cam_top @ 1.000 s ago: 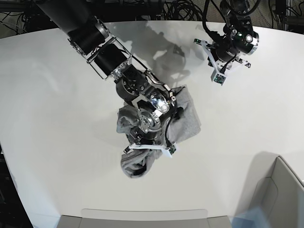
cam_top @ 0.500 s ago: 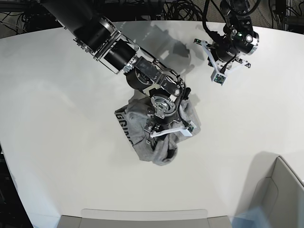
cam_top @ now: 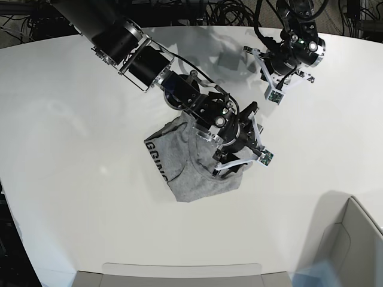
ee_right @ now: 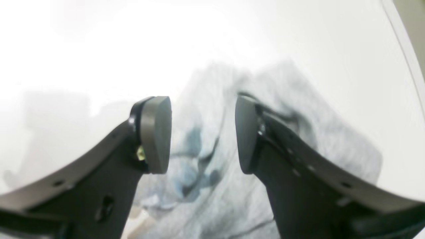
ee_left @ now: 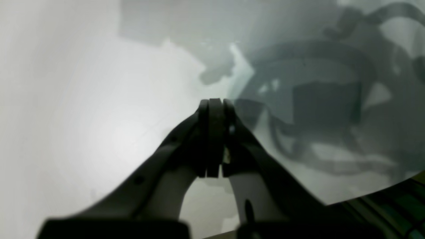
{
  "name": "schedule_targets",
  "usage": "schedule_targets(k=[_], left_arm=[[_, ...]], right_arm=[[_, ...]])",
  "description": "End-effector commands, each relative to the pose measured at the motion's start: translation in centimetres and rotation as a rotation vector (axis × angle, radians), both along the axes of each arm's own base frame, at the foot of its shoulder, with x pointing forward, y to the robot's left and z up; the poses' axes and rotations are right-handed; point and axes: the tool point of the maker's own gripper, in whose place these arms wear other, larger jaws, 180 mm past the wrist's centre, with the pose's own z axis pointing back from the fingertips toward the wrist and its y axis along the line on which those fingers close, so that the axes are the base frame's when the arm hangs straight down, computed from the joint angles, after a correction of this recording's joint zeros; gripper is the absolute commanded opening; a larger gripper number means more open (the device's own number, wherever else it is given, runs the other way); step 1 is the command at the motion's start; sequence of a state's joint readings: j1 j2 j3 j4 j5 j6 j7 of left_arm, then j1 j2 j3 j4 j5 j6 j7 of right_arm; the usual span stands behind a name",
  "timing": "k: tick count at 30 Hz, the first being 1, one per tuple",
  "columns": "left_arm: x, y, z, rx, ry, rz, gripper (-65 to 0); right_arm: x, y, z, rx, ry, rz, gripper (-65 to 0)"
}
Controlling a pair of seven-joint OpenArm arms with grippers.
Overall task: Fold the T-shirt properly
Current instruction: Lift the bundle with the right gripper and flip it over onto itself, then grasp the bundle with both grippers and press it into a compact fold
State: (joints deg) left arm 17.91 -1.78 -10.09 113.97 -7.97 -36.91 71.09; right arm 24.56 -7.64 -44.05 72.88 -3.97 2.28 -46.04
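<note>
- While the T-shirt point(cam_top: 188, 164) lies bunched in a rough lump mid-table point(cam_top: 72, 179), lettering along its left edge, folding looks barely begun.
- Right gripper point(ee_right: 202, 132) hangs just over the shirt's right side, jaws spread, nothing between them.
- Left gripper point(ee_left: 214, 137) sits well beyond the shirt, toward the table's far edge, jaws pressed together and empty.
- Left to do, I judge: spread it flat, then fold sleeves and body.

T-shirt point(cam_top: 191, 161) mid-table point(cam_top: 72, 179), right gripper point(cam_top: 230, 166) above it, left gripper point(cam_top: 269, 81) behind.

Grey T-shirt point(cam_top: 188, 164), crumpled, mid-table
</note>
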Motion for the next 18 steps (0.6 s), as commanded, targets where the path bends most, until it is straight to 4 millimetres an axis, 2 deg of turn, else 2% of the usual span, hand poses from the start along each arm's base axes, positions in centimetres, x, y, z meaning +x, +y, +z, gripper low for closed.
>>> schedule_targets(k=[1,4,7,12,13,15,18], left_arm=[[0.6,-0.2,0.6,-0.006,-0.032,-0.006,-65.0],[0.8,-0.2,0.8,-0.006,-0.038,-0.006,-65.0],[1.1,-1.1,0.9,-0.016,-0.046,-0.032,-65.0],[2.9,-3.7,2.0,-0.043,-0.097,-0.109,-62.2],[3.4,-4.8,2.4,-0.056,-0.116,-0.138,-62.4],[4.2,-6.6,3.0,-0.074,-0.142,-0.193,-63.2],[5.3,-9.5,4.2,-0.097,-0.188,-0.279,-65.0]], right_arm=[[1.1,0.9,2.9,0.069,-0.055,-0.005,-34.4],[2.7,-0.6,4.9,0.140,-0.069,-0.083,-37.2],[5.1,-3.5,6.7,0.210,-0.076,-0.200,-46.7],[8.4,-10.0,7.1,0.213,-0.022,-0.403,-60.0],[9.0,-11.6,7.0,0.213,-0.026,-0.436,-61.9],[9.2,-13.4,6.3,0.171,-0.031,-0.432,-62.9],[9.1,-14.8,5.5,0.107,-0.035,-0.380,-62.6]])
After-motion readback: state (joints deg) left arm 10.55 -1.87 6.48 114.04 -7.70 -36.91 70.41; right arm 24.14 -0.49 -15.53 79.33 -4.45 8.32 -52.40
